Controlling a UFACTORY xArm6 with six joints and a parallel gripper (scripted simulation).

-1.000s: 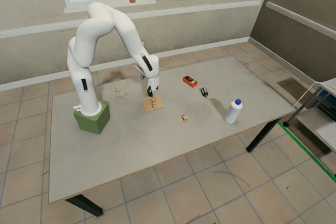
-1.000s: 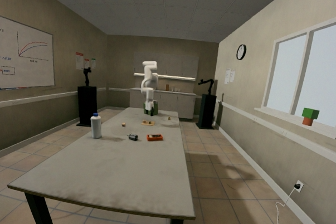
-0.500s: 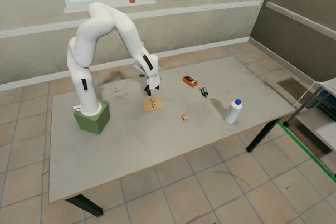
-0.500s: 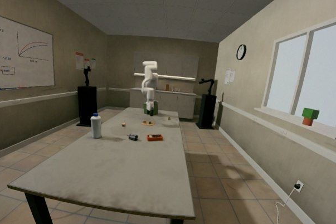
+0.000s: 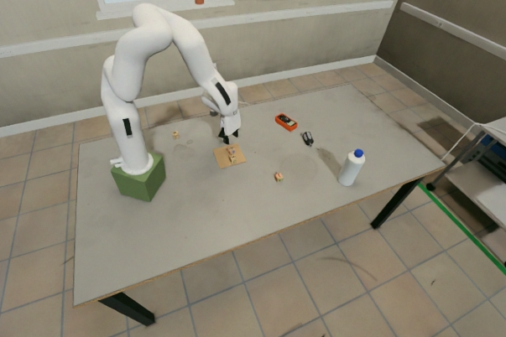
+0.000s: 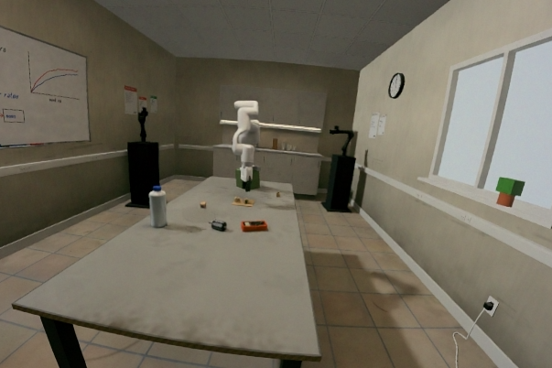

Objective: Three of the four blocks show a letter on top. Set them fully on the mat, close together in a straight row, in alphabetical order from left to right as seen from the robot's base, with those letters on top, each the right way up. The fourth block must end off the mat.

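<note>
A tan mat (image 5: 227, 156) lies on the table in front of the arm. Two small wooden blocks sit on it, one (image 5: 230, 150) behind the other (image 5: 233, 159), close together. A third block (image 5: 279, 176) lies on the table to the right of the mat, off it. A fourth block (image 5: 175, 134) lies to the left rear, near the robot's base. My gripper (image 5: 228, 137) hangs in the air just above and behind the mat, open, with nothing between the fingers. In the far view the gripper (image 6: 246, 187) is above the mat (image 6: 242, 203). The letters are too small to read.
An orange meter (image 5: 286, 121) and a small black device (image 5: 307, 138) lie to the right rear. A white bottle with a blue cap (image 5: 351, 168) stands at the right. The green base block (image 5: 139, 178) is at the left.
</note>
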